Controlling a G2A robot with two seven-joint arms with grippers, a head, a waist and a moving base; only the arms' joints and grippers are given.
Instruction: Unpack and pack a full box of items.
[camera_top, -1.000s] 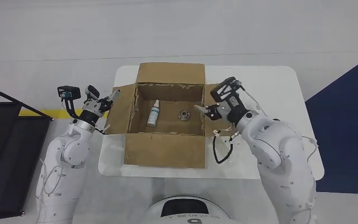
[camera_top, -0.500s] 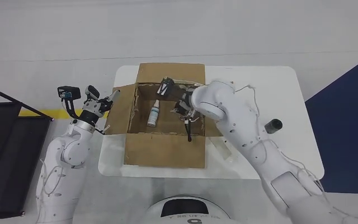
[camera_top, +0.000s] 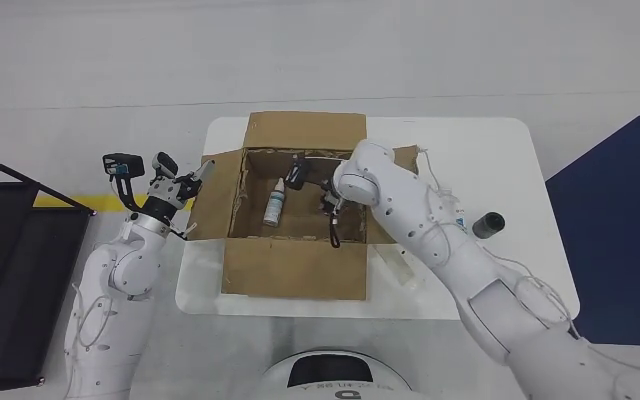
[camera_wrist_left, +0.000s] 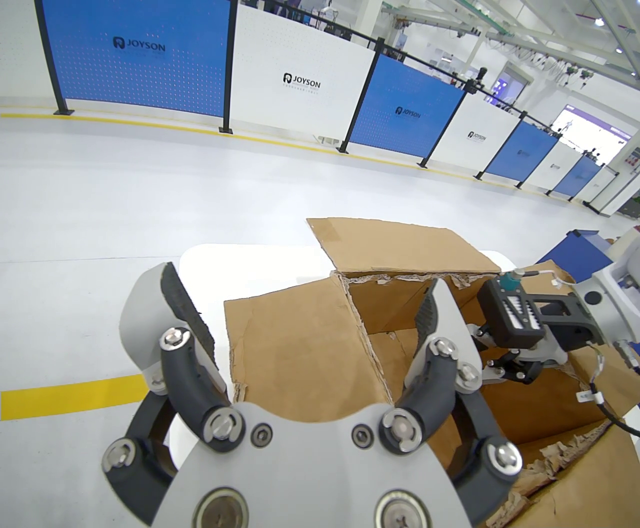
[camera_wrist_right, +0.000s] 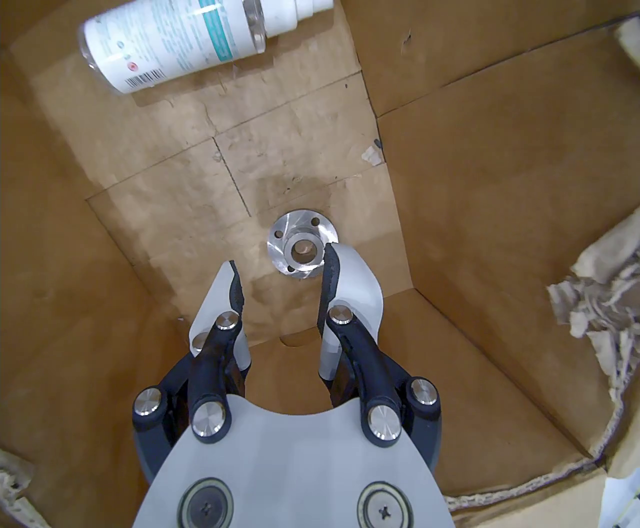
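Observation:
An open cardboard box stands on the left half of the white table. On its floor lie a white bottle and a round metal flange. My right gripper hangs inside the box, open, just above the flange, one fingertip over the flange's edge and nothing between the fingers. My left gripper is open outside the box, beside the left flap, holding nothing.
A black cylinder lies on the table right of the box. A clear plastic item lies near the box's front right corner. The box's top edges are torn. Its four flaps are folded outward.
My right arm has swung from the box's right edge down into the box, over the flange. The black cylinder has come into sight on the table. The left arm has stayed still.

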